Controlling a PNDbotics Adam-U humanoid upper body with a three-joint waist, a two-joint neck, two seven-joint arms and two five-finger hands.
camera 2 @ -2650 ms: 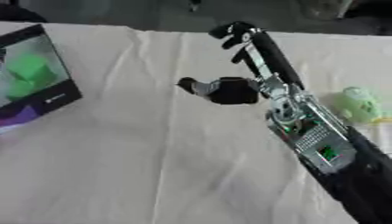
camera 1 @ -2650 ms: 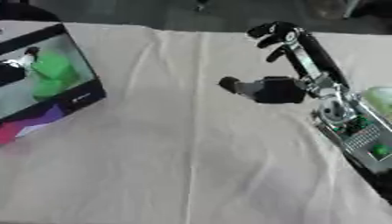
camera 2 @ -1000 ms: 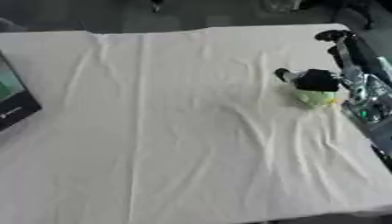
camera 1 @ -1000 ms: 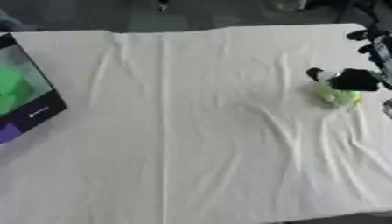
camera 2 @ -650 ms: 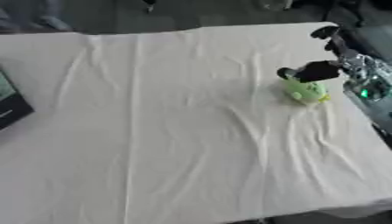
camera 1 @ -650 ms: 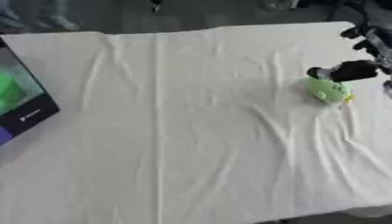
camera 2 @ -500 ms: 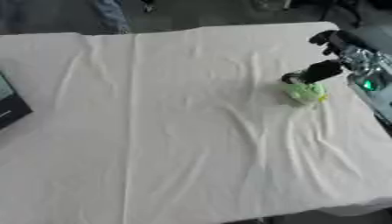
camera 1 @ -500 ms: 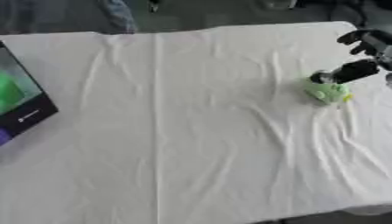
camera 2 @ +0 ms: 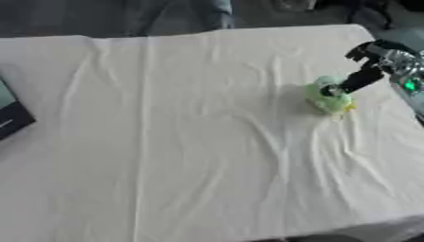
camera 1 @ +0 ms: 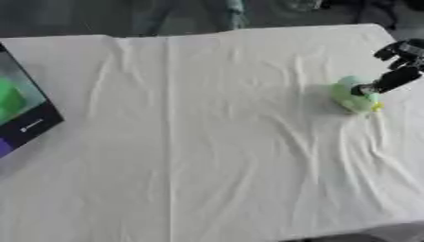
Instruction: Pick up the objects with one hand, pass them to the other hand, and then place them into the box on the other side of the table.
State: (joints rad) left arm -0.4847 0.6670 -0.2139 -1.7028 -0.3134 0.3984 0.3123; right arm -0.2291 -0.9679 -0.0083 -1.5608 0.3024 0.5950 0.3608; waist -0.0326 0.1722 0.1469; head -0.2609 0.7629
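White cloth covers the table. At its left edge lies a black box with green inside. Near the right edge, the right hand holds one finger over a green toy, the rest spread apart.

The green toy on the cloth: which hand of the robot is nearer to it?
Right. The right hand reaches for the green toy from the far right, one digit hovering over it. The left hand shows in neither view.
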